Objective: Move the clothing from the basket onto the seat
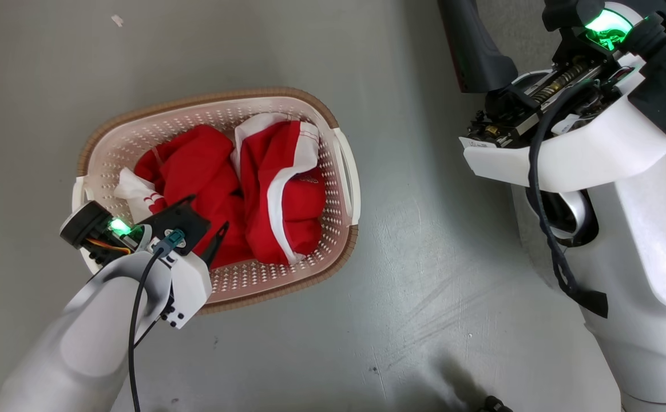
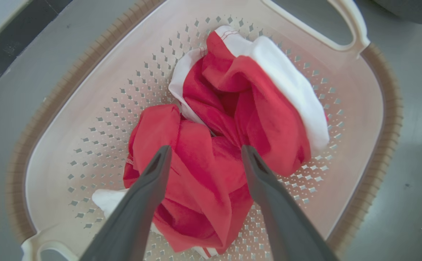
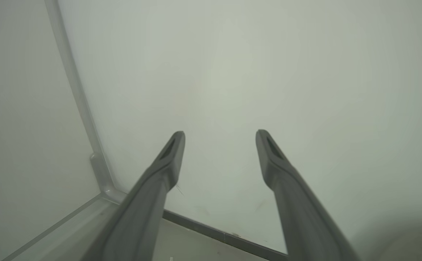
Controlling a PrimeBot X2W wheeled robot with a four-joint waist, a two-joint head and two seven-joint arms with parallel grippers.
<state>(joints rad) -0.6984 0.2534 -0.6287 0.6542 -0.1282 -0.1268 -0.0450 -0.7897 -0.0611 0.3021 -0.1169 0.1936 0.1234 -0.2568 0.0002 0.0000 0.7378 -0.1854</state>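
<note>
Head view gave me the overall layout: one basket [image 1: 218, 97] sat on the grey floor [image 1: 424, 257], brown rim up, with two white handles, one at each end. All the clothing [image 1: 224, 189] lay inside it. I counted two bright red garments, both with white panels, crumpled side by side and touching.

Left wrist view added the close detail. The left gripper [image 2: 206, 150] was over the basket with its two fingers spread wide and nothing held between them. The tips straddled a fold of the nearer garment [image 2: 196, 181]. I could not tell whether they touched the fabric. The farther garment [image 2: 269, 108] lay beyond the tips, its white panel turned up, with thin red stitching lines at the hem.

Right wrist view looked elsewhere. The right gripper [image 3: 220, 133] had its two fingers wide apart and empty, pointed at a pale wall [image 3: 269, 72] near a corner, with a dark strip along its base.
</note>
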